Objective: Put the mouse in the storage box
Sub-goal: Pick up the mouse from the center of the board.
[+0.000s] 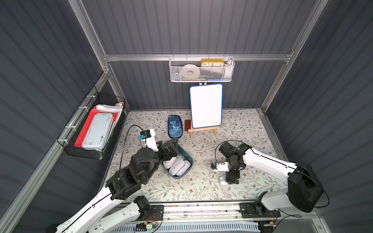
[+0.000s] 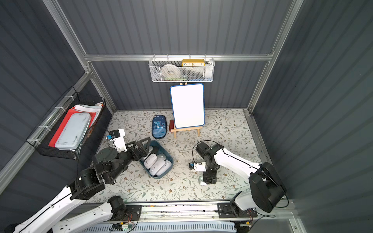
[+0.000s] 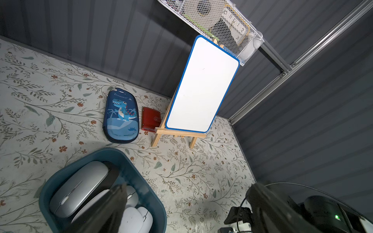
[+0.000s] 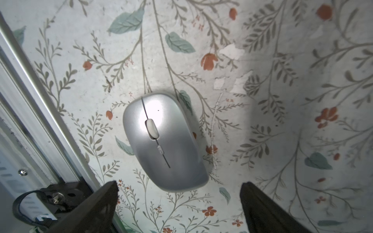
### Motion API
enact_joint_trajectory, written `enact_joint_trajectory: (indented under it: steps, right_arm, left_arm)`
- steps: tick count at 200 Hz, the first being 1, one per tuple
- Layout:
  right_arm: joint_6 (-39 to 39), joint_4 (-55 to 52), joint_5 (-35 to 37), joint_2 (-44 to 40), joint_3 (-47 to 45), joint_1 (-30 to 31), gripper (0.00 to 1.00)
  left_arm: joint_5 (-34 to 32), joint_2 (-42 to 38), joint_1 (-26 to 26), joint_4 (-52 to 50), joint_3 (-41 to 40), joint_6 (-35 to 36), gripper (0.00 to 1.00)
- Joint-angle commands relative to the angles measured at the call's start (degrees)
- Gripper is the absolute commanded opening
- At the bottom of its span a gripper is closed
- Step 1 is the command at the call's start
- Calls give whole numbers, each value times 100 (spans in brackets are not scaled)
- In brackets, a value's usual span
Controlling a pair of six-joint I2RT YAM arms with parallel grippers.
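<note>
Two-arm robot at a floral table (image 1: 201,191). A silver mouse (image 4: 164,141) lies flat on the table near the front edge, well apart from the box (image 3: 131,173), a teal bin further left. R gripper (image 4: 179,186) hangs over the mouse pointing down, jaws spread wide. In the wrist view the mouse's rear end sits btwn the two fingers w/ no contact. It looks lined up to close across the narrow width, prob. the surest hold on a smooth rounded shell. L gripper (image 2: 142,148) hovers over the box's far end, jaws apart & empty, above several pale mice (image 1: 177,166) packed side by side inside. Judged: grasp not yet made. Free room in the box looks tight, so the drop needs care.
</note>
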Motion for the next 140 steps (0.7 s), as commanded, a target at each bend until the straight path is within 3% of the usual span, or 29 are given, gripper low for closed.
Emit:
enact_joint_trajectory:
  steps: [1,54,93,106,131,140]
  right_arm:
    - [-160,302,-161,-122,-301,-6,98]
    - [-102,1231,381,372,-615,156,91]
    - [-123,1420,293,474,-846,156,86]
    - [-121,1602,292,411,-1016,156,78]
    - [-39,1774,331,334,-1025,169,51]
    - [19,1776,311,300,-970,173,49]
  left_arm:
    - [33,103,9,69,-12,120,99]
    - [-102,305,-2,-85,34,13,99]
    - [-108,465,-12,-138,66,-17,99]
    - [-121,484,-24,-150,70,-36,99]
    - [-152,424,-28,-176,76,-69,99]
    - [-156,383,-29,-176,68,-75,99]
